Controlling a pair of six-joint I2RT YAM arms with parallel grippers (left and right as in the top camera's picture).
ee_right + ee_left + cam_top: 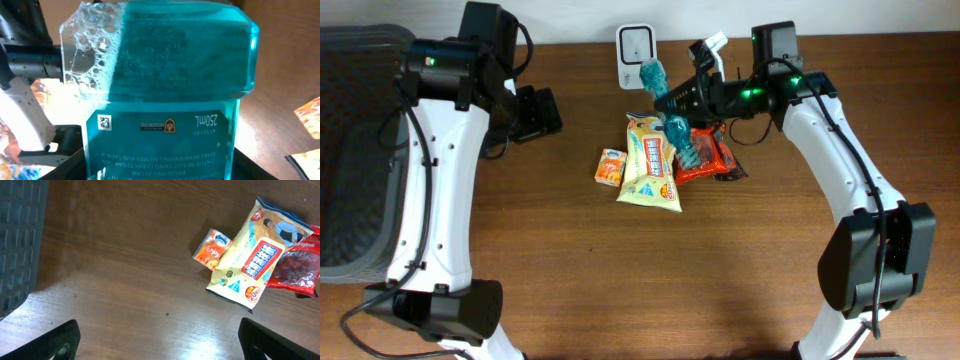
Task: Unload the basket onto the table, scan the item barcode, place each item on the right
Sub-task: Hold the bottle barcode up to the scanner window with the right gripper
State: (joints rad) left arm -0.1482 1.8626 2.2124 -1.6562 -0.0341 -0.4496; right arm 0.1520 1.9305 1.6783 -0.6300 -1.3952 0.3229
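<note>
Where the bottle (680,135) is: gripped in the right jaws at upper centre of the overhead view, lying slantwise above the packets, its upper end close to the scanner (635,43).
Bottle: clear teal plastic with blue-green liquid; in the right wrist view it fills nearly the whole frame, with foam bubbles at its upper left.
Bottle label: it reads upside down in the right wrist view, with "250mL" at its right, a small square code at its left and lines of small print below.
Right jaws: closed on the bottle, a dark finger (67,145) showing at the lower left of the wrist frame and another at the lower right, one on each side of it.
Left jaws: wide open and gripping nothing; the two dark fingers (60,340) sit in the lower corners of the left wrist frame with bare wood between them.
Left arm (440,150): at the left of the overhead view, its jaws well apart from the packets.
Scanner: a small white unit at the top edge of the desk (740,270).
Yellow packet (650,165): flat on the desk at centre, partly under the bottle as seen from above.
Red packet (708,160): just right of the yellow packet, overlapped by its edge in the left wrist view.
Orange pack (610,166): small, touching the left side of the yellow packet.
Basket (350,150): dark grey mesh, at the far left edge of the overhead frame.
</note>
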